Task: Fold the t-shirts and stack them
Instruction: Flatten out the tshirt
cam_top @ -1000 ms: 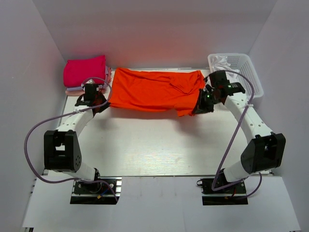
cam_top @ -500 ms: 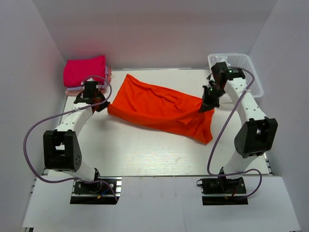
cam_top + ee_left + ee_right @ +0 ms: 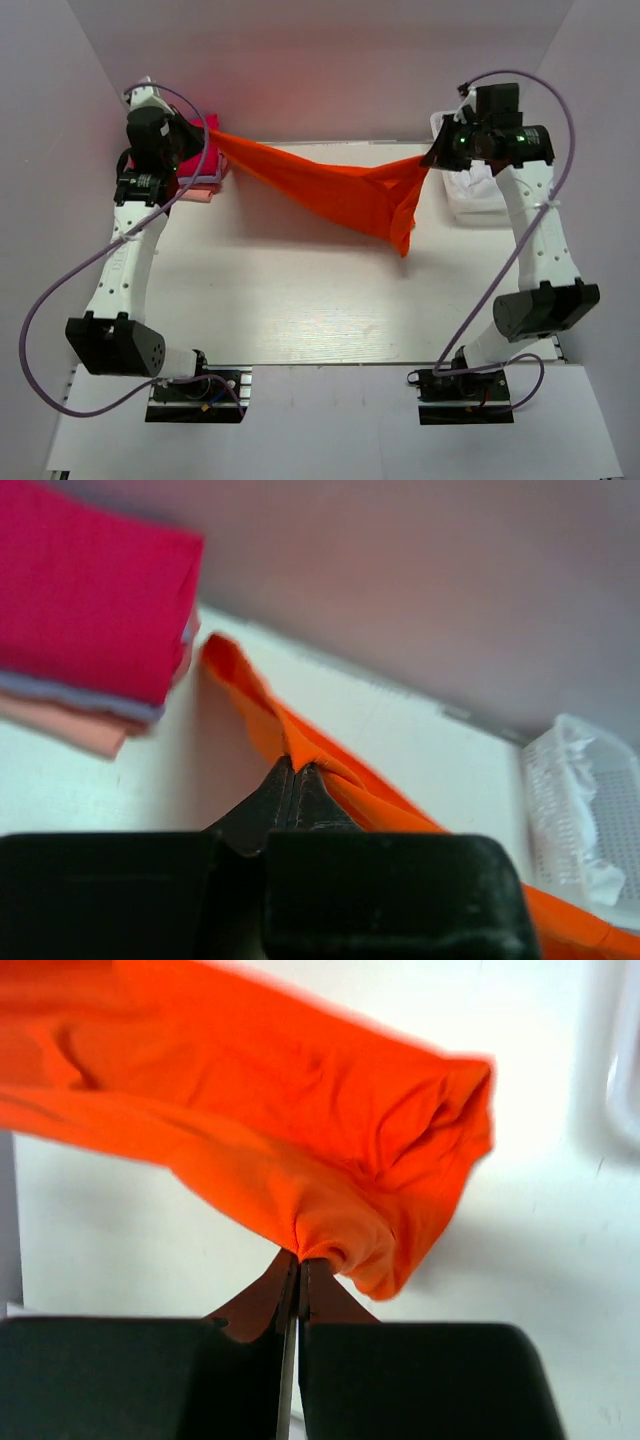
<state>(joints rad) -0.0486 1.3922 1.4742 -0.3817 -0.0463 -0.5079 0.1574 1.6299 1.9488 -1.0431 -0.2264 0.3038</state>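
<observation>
Top view: bright, even, diffuse light from overhead, and focus is sharp throughout. The white table (image 3: 300,300) is close to blown out and shows little texture. A soft-edged shadow lies on it under the orange-red t-shirt (image 3: 340,190). There is a reddish colour cast on the back wall (image 3: 330,70) above the shirt's left end; the walls read lavender-grey.

Left wrist: soft overall. The magenta-pink folded t-shirt (image 3: 90,590) and the layers under it are smeared, and the white basket (image 3: 590,800) is out of focus. The left gripper (image 3: 296,772) housing is near-black with no detail.

Right wrist: shirt edges are smeared and the table is overexposed. The right gripper (image 3: 299,1265) housing is dark, and its fingers (image 3: 262,1305) are tinted orange-brown.
</observation>
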